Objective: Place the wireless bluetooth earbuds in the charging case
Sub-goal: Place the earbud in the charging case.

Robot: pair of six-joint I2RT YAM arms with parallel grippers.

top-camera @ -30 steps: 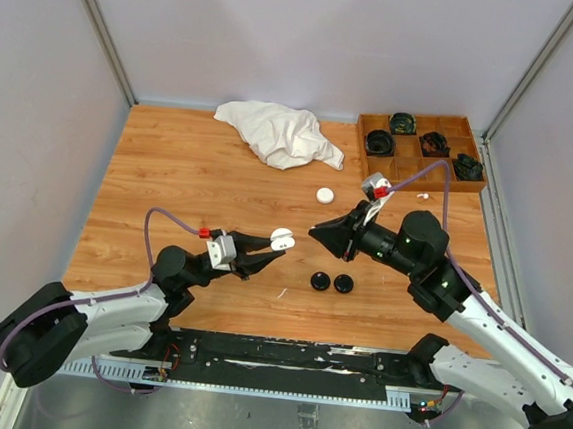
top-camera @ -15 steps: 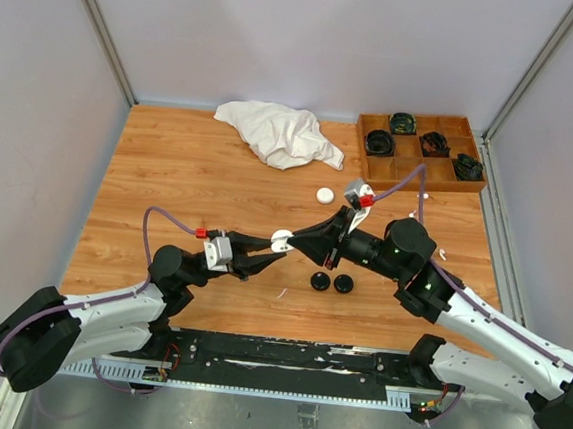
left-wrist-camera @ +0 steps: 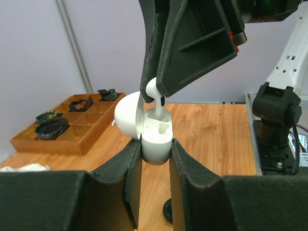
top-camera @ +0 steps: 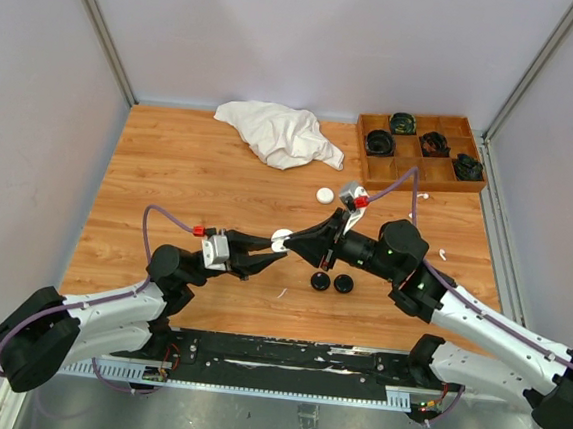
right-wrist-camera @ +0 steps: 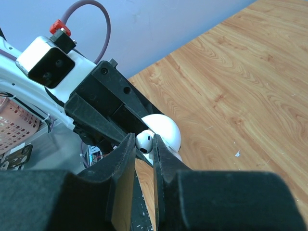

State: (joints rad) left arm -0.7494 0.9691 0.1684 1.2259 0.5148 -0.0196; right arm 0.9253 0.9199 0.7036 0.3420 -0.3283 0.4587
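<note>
Pale grey walls close in a wood-grain surface (top-camera: 169, 184) on three sides. A crumpled white cloth (top-camera: 278, 134) lies well beyond the charging case, toward the back wall. A brown wooden tray (top-camera: 425, 182) with compartments sits far behind and to the right of the case, with coiled black items (top-camera: 379, 140) in several of its cells.

The black left end effector (left-wrist-camera: 155, 149) reaches in from the case's left. Its jaws are closed nearly together on the lower half of the white, rounded plastic charging case (left-wrist-camera: 155, 142), which it holds off the surface. The case's domed lid is hinged open to the side. The black right end effector (right-wrist-camera: 143, 144) comes in from the case's right and above. Its jaws are pinched tight on a small white stemmed earbud (left-wrist-camera: 154, 89).

That earbud hangs directly over the open case, stem pointing down at the sockets. Whether it touches them cannot be told.

Two black round pucks (top-camera: 320, 281) lie side by side on the surface, just right of the case and nearer the arm bases. A white round puck (top-camera: 324, 194) rests a little behind the case.
</note>
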